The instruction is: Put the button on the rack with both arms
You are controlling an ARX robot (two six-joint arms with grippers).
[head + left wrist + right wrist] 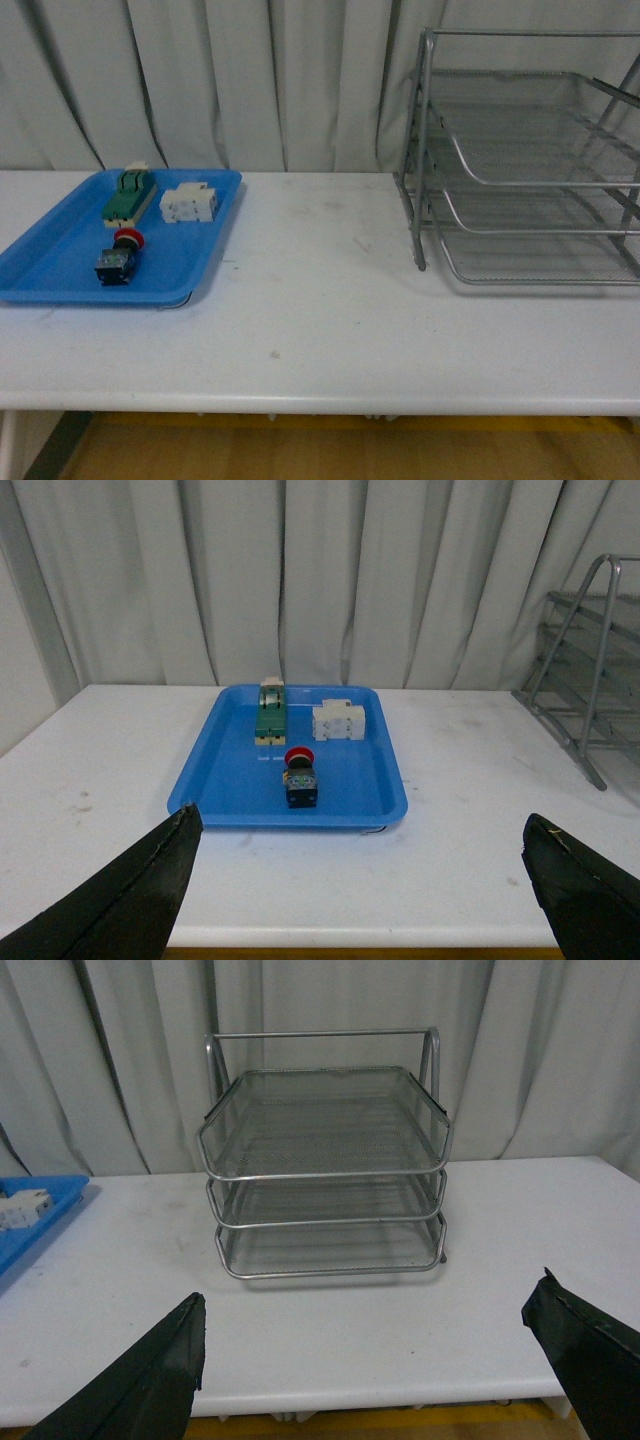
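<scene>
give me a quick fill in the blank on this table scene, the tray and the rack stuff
1. The button lies in a ____ tray.
2. The button's cap is ____.
3. The rack has ____ wire-mesh tiers.
4. In the front view, the rack stands to the ____ of the tray.

Missing words: blue; red; three; right.

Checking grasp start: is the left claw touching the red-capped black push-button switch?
Apart. Left wrist view shows white table between the left claw and the red-capped black push-button switch.
</scene>
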